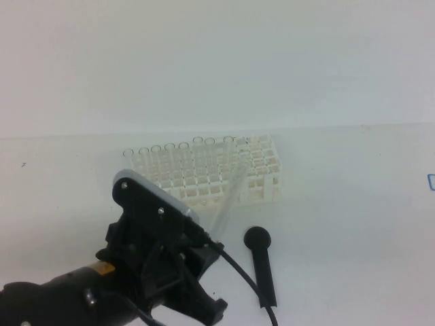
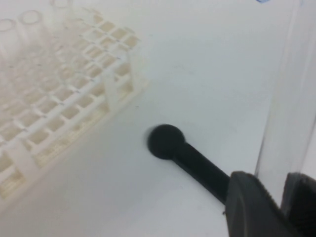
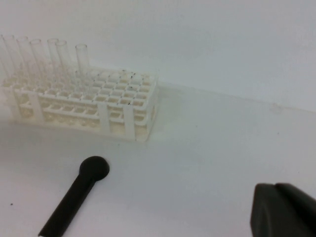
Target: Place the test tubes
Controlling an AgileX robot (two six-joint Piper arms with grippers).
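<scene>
Presently, the left gripper [image 2: 274, 197] is found low over the table [image 1: 353, 224], on the robot's side of the rack [image 1: 265, 187], and is largely covered in the high view by its own wrist mount. It is seen pinched on a clear test tube [image 1: 230, 193], which passes between its two dark fingers [image 2: 249, 202] in the left wrist view. The tube is held tilted, with its far end reaching up over the right-hand part of the rack; whether that end has entered a cell cannot be told. The rack is a white grid standing near the middle of the table. A row of empty clear tubes [image 1: 170, 153] is observed upright along its far side, towards the left, while the remaining cells appear unfilled. A black tool [image 1: 262, 261] with a round head and a straight handle is noted lying flat on the table, just in front of the rack's right end and apart from it, to the right of the left arm. The right gripper [image 3: 284, 210] is not caught by the high view; only a dark portion of it is recorded in its own wrist view, above the table and well apart from the rack. Whether it is spread or pressed together cannot be told.
</scene>
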